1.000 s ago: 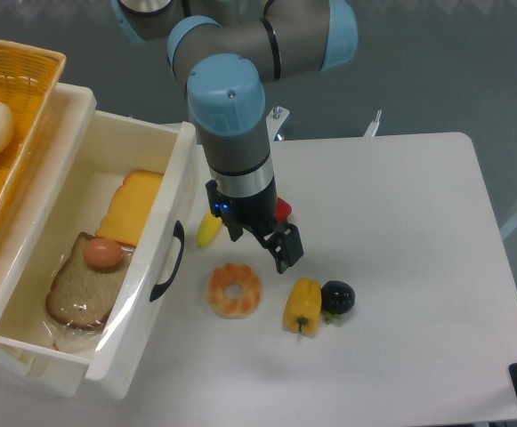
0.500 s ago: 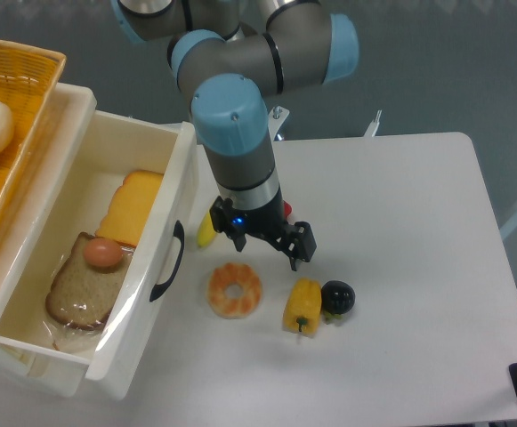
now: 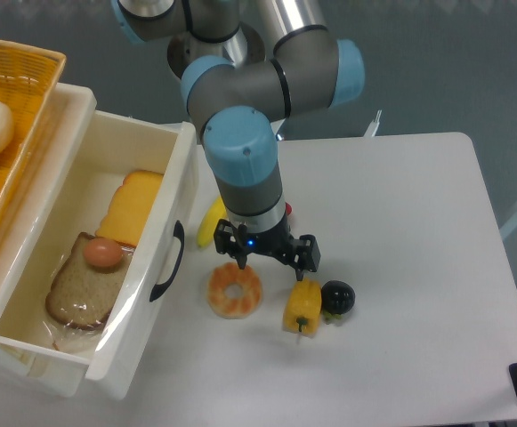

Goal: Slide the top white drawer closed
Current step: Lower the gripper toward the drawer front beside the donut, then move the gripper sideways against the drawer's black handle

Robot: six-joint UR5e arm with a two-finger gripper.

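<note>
banana (image 3: pixel 208 223): part hid by arm | basket (image 3: pixel 13 98): cut off left/top

— Where does the arm (image 3: pixel 240 98) come in?
— From twelve o'clock at the top edge. Grey links with pale blue joint caps fold over one another, then the last blue-capped link runs down toward six o'clock.
— And the wrist?
— It stands almost vertical, seen at a slant from above, with a small blue light glowing at its lower end.
— How is the gripper (image 3: pixel 268 255) set?
— It points straight down. Its two black fingers (image 3: pixel 308 253) are spread wide, one toward nine o'clock and one toward three o'clock, with nothing between them.
— Is it touching anything?
— That cannot be told from this view.
</note>
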